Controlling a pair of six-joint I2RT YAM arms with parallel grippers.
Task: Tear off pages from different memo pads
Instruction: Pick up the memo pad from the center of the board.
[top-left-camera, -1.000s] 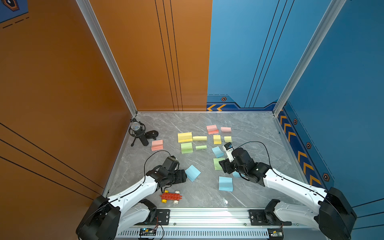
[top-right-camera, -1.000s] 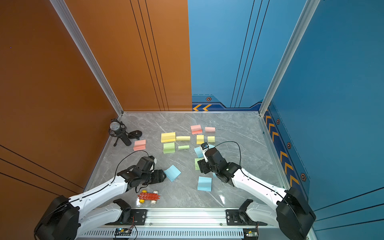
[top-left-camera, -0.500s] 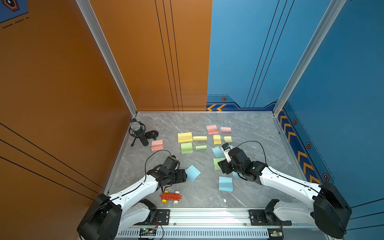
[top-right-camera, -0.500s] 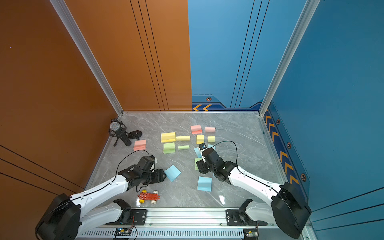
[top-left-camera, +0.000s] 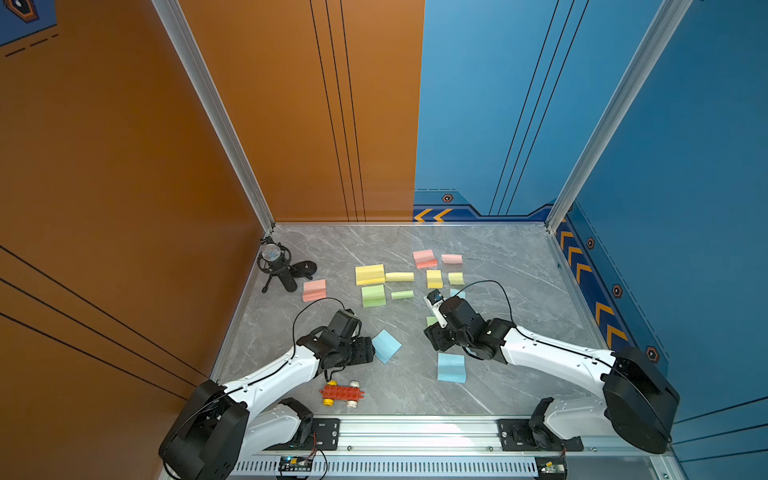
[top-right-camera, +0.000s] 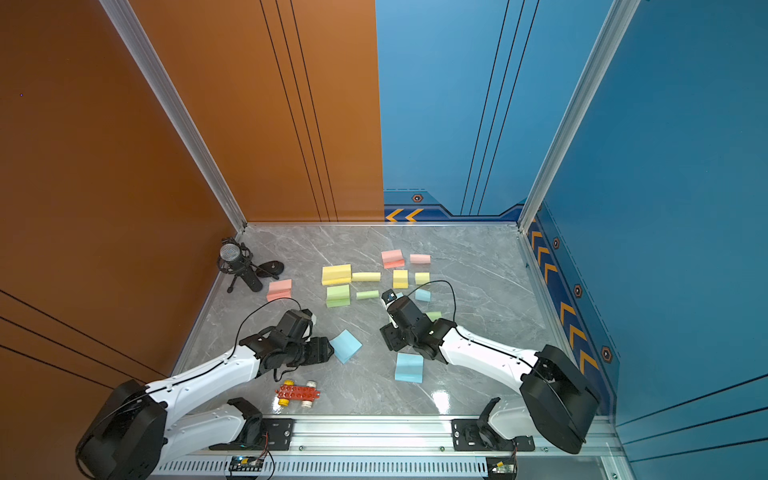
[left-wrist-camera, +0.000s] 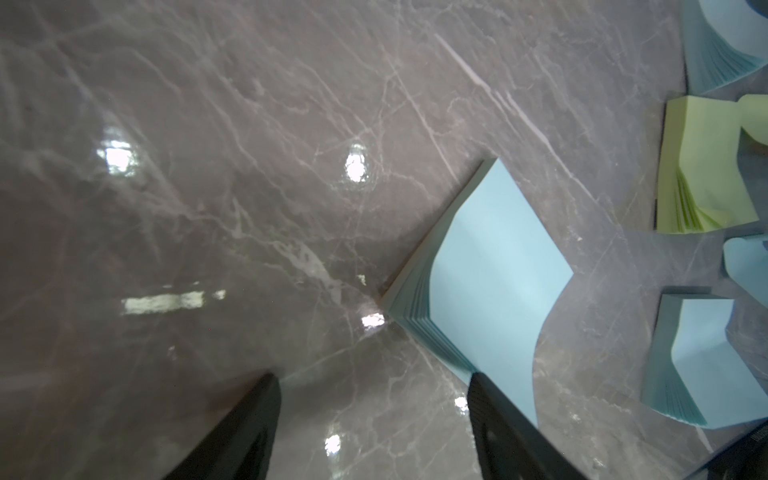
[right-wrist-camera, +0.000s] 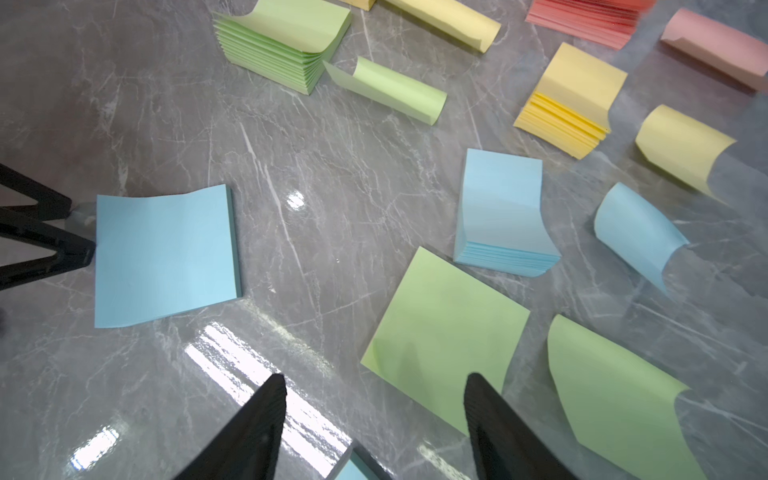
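Observation:
My left gripper (top-left-camera: 372, 351) (left-wrist-camera: 374, 382) is open and low over the table. One fingertip (left-wrist-camera: 478, 380) is at a corner of a blue memo pad (top-left-camera: 386, 345) (left-wrist-camera: 478, 291), and nothing lies between the jaws. My right gripper (top-left-camera: 434, 336) (right-wrist-camera: 374, 382) is open and empty above the near corner of a large green memo pad (right-wrist-camera: 444, 332), with a curled green page (right-wrist-camera: 615, 395) beside it. Another blue memo pad (top-left-camera: 451, 368) lies just below that gripper. Further back are yellow (top-left-camera: 370, 274), green (top-left-camera: 372, 295) and pink (top-left-camera: 424, 258) memo pads with curled pages (top-left-camera: 399, 276) beside them.
A red toy brick car (top-left-camera: 341, 392) sits near the front edge, by the left arm. A black microphone on a small tripod (top-left-camera: 276, 266) stands at the back left, with a pink pad (top-left-camera: 314, 289) next to it. Orange and blue walls enclose the table.
My right arm has moved to the left, towards the middle of the table, and now covers most of the large green pad. The left arm has not moved.

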